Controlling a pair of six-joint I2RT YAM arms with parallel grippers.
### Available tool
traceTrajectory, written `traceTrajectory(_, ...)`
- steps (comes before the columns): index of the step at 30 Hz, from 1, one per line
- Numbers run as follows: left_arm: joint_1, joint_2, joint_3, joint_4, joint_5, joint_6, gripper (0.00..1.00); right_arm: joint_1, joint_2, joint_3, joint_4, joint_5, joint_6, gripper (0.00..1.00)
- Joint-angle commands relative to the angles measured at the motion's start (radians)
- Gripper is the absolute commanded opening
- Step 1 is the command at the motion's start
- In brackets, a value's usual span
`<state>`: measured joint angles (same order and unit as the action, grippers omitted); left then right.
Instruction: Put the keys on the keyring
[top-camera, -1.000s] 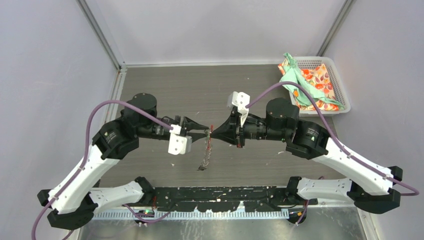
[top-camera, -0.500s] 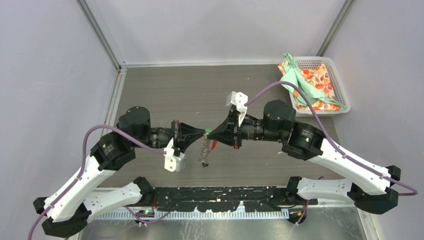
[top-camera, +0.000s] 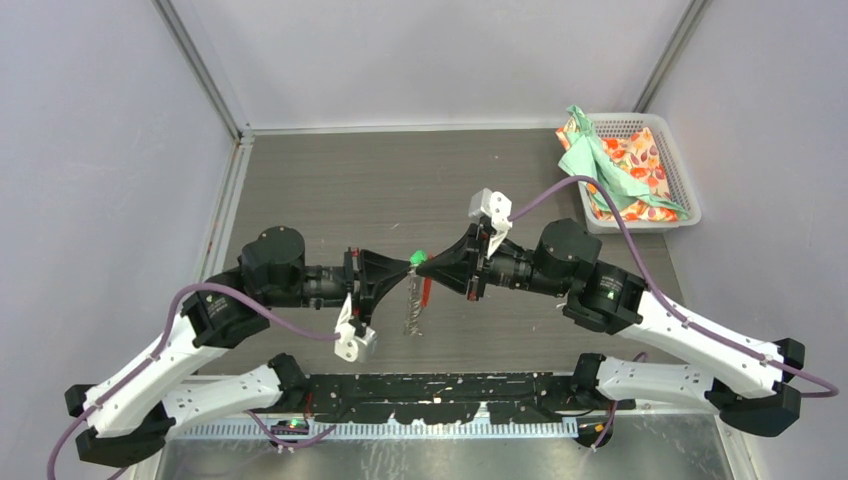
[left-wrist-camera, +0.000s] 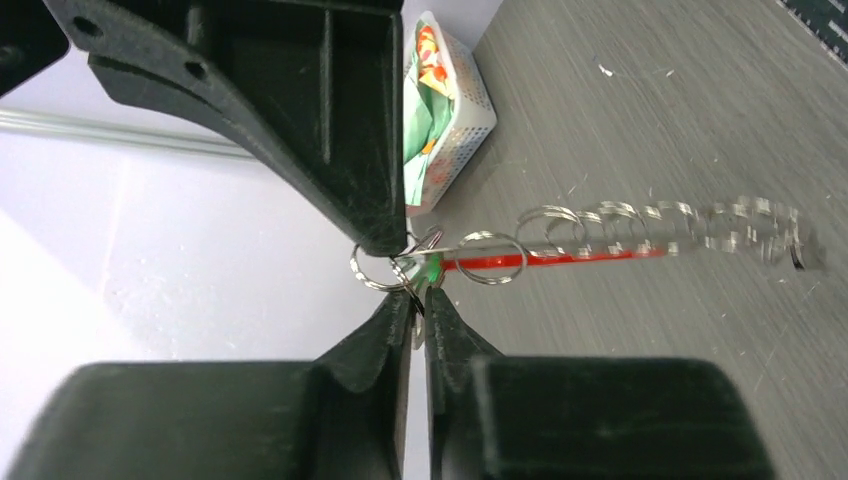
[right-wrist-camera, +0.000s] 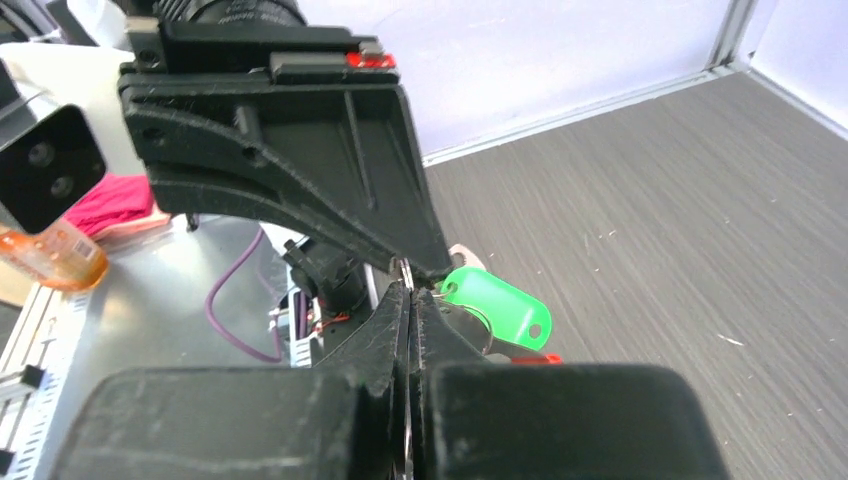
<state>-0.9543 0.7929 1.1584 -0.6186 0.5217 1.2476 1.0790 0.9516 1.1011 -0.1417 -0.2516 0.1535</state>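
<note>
top: left gripper (top-camera: 408, 268) and right gripper (top-camera: 425, 268) both clenched, tips touching; keyring (top-camera: 411, 310) hangs below them. left wrist: left pinches green-tag key (left-wrist-camera: 432, 268), keyring trails off the tips. right wrist: right pinches keyring wire, green tag just beside.

From high behind the arms (top-camera: 200, 330) we look down on the whole table (top-camera: 330, 190), and both wrist cameras peer close along their fingers (left-wrist-camera: 330, 120) at one green key tag (right-wrist-camera: 495, 305).
</note>
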Motion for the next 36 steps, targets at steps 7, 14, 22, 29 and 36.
traceTrajectory(7, -0.070, 0.028, 0.061, 0.031, -0.038, -0.320, 0.34, -0.005, -0.064, -0.077, 0.301, 0.179, -0.030, 0.01)
traceTrajectory(14, -0.059, 0.089, 0.159, 0.055, -0.171, -0.755, 0.37, -0.004, -0.074, -0.083, 0.300, 0.154, -0.038, 0.01)
traceTrajectory(22, -0.024, 0.125, 0.274, -0.099, -0.188, -0.795, 0.37, -0.005, -0.094, -0.053, 0.229, 0.123, -0.060, 0.01)
traceTrajectory(29, -0.018, 0.146, 0.297, -0.091, -0.145, -0.816, 0.35, -0.005, -0.080, -0.024, 0.194, 0.075, -0.070, 0.01)
traceTrajectory(36, 0.011, 0.220, 0.362, -0.128, -0.010, -0.858, 0.27, -0.005, -0.068, -0.006, 0.173, 0.046, -0.077, 0.01)
